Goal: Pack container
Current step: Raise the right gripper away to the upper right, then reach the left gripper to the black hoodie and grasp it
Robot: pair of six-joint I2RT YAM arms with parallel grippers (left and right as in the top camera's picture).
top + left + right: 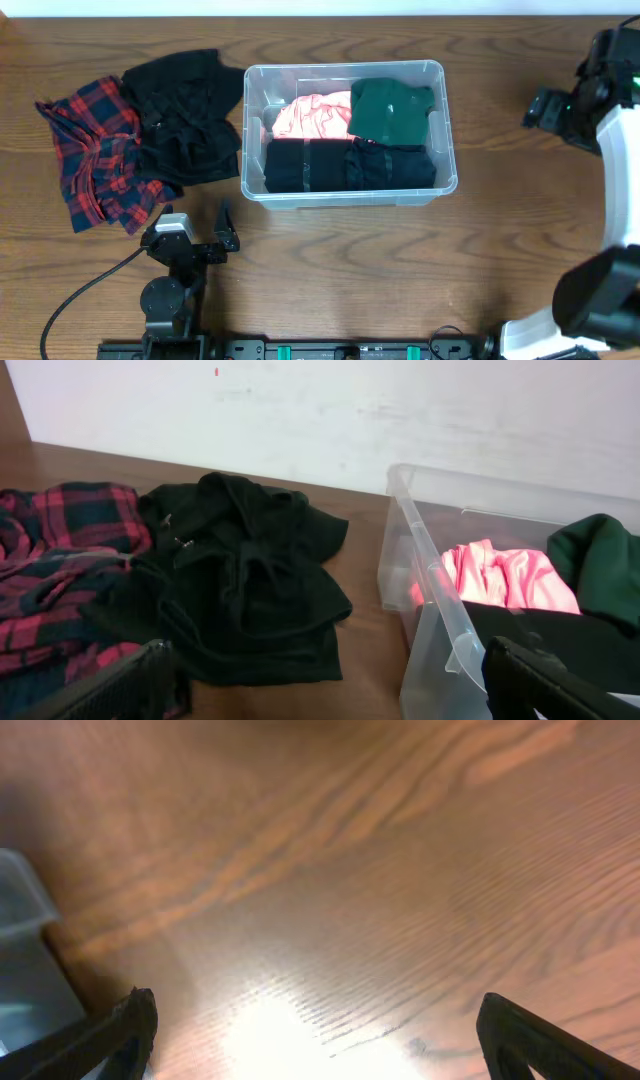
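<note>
Wood table point(330, 260), white wall point(300, 410) behind
Container point(18, 900) blurred at right wrist; left gripper point(330, 685), right gripper point(320, 1040) jaws apart, tips cropped

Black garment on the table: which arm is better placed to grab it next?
Left. The left tool is open and faces the black garment close by; the right tool hangs over the table past the container's right side.

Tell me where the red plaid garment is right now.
In the overhead view the red plaid garment lies crumpled at the far left of the table, touching the black garment that sits between it and the container.
</note>
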